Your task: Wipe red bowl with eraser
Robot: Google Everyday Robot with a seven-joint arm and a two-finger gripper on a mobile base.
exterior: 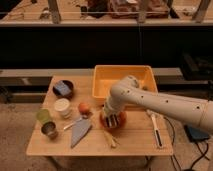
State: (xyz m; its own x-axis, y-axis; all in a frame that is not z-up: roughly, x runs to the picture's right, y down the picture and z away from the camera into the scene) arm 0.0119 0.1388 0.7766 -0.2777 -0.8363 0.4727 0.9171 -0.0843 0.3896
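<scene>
A wooden table stands before a dark counter, seen from above and in front. The red bowl sits near the table's middle, just in front of a big yellow-orange tub. A white robot arm reaches in from the right and bends down, so that the gripper is held above the red bowl and hides most of it. The step in hand appears to be a move above the bowl, not the wiping itself. To do it well, the eraser should press lightly against the inner surface and sweep around the floor and wall in small arcs. The push should be gentle enough that the light bowl neither slides toward the tub nor tips. The eraser cannot be picked out; it is probably beneath the gripper, inside the bowl. Whether the gripper is clamped on it or not cannot be told, as only dark and pale stripes show there. Most of the bowl's inside is hidden too. To the left lie an orange ball, a white cup and a dark purple bowl holding a blue block. A white-handled tool lies to the right. The arm is cut off at the right edge.
</scene>
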